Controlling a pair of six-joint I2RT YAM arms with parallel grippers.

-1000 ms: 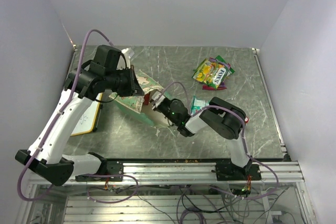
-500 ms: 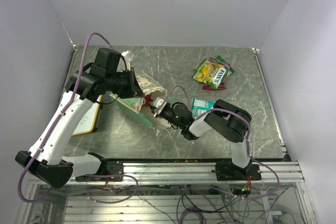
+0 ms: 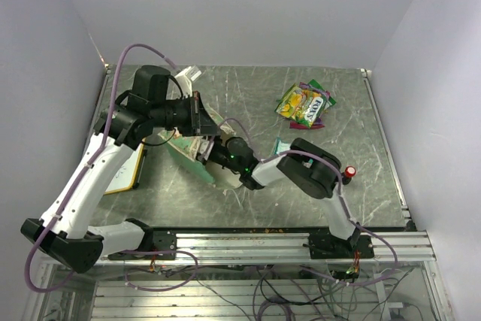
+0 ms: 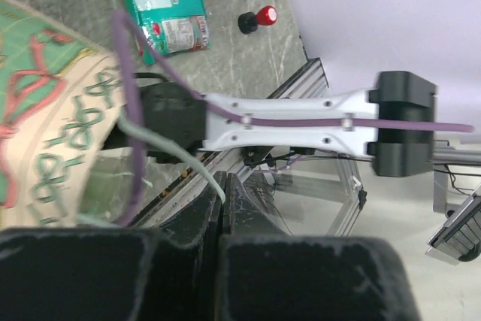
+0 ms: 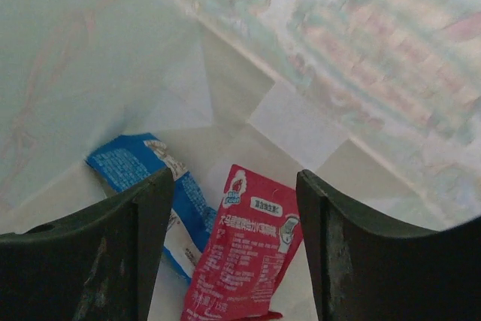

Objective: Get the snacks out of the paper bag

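The paper bag (image 3: 188,157) lies on its side, mouth toward the right arm. My left gripper (image 3: 199,114) is shut on its white string handle (image 4: 180,157), holding the printed upper side (image 4: 45,118) up. My right gripper (image 5: 233,178) is deep inside the bag, open. Between its fingers lies a red snack packet (image 5: 244,261), touched by neither, with a blue packet (image 5: 139,165) beside the left finger (image 5: 135,246). Out on the table lie yellow-green and pink-purple snacks (image 3: 304,104) at the back right. A teal packet (image 3: 281,146) (image 4: 167,9) lies by the right arm.
A red-topped black button (image 3: 350,172) (image 4: 259,18) stands near the right arm's elbow. A wood-framed whiteboard (image 3: 126,167) lies at the left, under the left arm. Walls close in on three sides.
My right gripper has pushed left, further into the bag, and its jaws have gone from shut to open. The left gripper has raised the bag's upper edge slightly.
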